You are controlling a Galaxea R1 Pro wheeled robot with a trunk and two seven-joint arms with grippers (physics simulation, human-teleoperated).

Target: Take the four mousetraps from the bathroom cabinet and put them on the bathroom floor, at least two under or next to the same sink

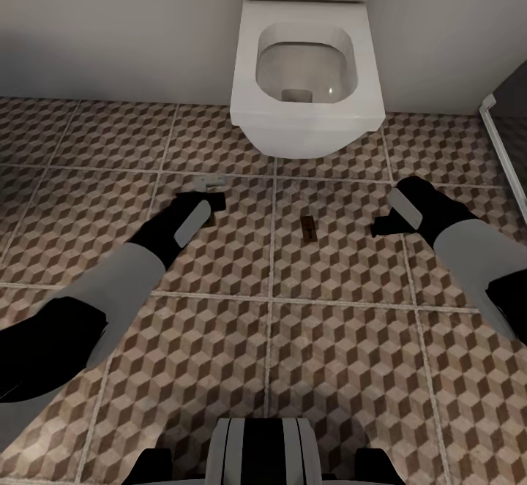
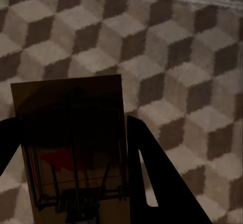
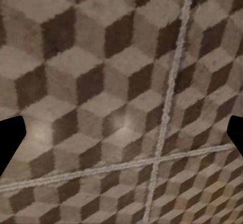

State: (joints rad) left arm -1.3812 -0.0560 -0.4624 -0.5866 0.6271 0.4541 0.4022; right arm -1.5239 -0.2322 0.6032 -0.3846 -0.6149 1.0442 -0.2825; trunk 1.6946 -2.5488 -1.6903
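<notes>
In the head view, a white toilet (image 1: 307,68) stands against the wall, and its open bowl holds only a little water at the bottom. On the tiled floor (image 1: 219,368) in front of the toilet lies one mousetrap (image 1: 309,229), on a tile between the two arms. The left gripper (image 1: 208,211) is low over the floor and a second trap (image 1: 208,216) shows at its tip; a small pale object (image 1: 209,179) lies on the grout line just beyond it. The right gripper (image 1: 382,225) hangs above the floor with nothing in it. In the left wrist view, the fingers (image 2: 152,173) stand on both sides of the brown trap (image 2: 76,148) and seem to hold it close over the floor (image 2: 177,57). In the right wrist view, the fingertips (image 3: 10,143) are wide apart over the floor (image 3: 121,82), empty.
</notes>
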